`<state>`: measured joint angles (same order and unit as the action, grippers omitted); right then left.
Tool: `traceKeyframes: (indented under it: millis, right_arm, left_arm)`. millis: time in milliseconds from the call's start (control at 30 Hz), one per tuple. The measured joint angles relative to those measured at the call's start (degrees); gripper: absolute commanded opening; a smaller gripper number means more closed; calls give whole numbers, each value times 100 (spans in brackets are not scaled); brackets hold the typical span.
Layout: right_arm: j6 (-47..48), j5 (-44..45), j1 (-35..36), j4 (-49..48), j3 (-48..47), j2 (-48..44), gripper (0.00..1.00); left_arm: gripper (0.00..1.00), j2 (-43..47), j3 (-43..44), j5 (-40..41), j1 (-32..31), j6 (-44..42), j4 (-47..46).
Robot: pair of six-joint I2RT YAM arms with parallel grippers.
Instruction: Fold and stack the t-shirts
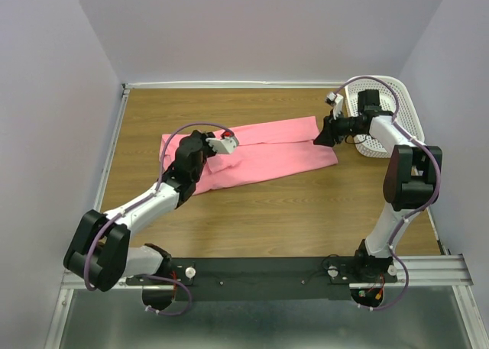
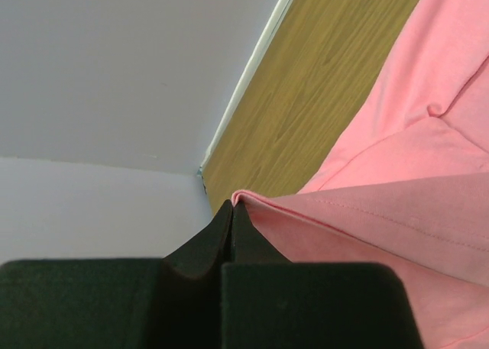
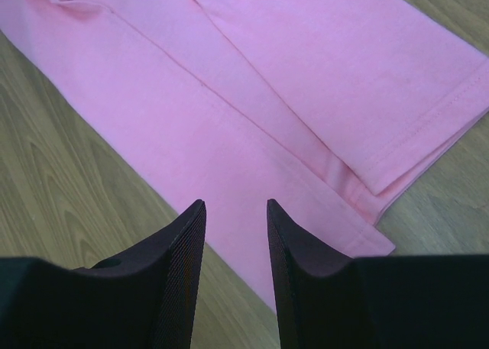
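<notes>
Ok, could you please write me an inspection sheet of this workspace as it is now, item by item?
Surface: wooden table, bare wood around the cloth, no spill seen.
Job's things: one pink t-shirt, folded lengthwise, lying across the table; no stack seen.
Clutter: white mesh basket at the far right corner; nothing else seen.
Hands: left hand shut on a folded edge of the t-shirt; right hand open, fingers apart over the t-shirt's right end, holding nothing.
Cables: left cable and right cable each loop along their arm; no snag seen.
Surroundings: pale walls on three sides; metal rail at the near edge.
</notes>
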<state>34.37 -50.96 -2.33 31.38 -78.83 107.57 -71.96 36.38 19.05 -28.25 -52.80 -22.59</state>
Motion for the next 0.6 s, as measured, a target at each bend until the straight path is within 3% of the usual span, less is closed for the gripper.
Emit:
traceKeyframes:
  millis: [600]
  right_arm:
    - [7,-39,2,0,11,-24,46]
  left_arm:
    - [0,-817,404,-643,280,-555,-85]
